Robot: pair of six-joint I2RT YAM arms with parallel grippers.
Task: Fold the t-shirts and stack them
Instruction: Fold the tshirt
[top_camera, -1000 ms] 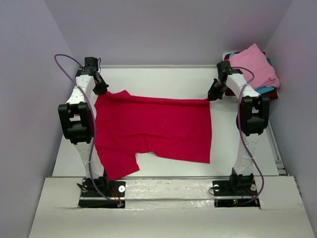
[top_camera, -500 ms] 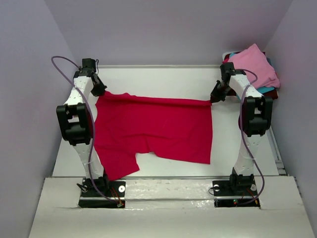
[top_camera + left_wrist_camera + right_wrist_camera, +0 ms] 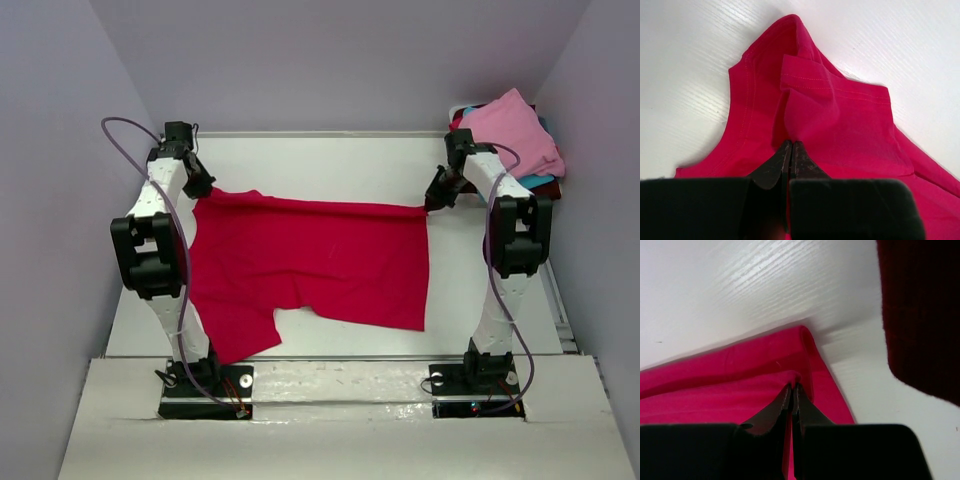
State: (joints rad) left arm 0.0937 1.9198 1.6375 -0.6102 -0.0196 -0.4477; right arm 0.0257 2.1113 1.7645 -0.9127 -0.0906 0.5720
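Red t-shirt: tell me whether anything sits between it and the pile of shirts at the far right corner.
Only the right arm itself, whose end effector grips a corner of the red t-shirt. The strip of table up to the pile looks bare.

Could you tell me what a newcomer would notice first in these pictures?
A crimson-red t-shirt lies spread across the white table, its far corners pinched by the left gripper and the right gripper. At the far right corner sits a pile topped by a light pink t-shirt.
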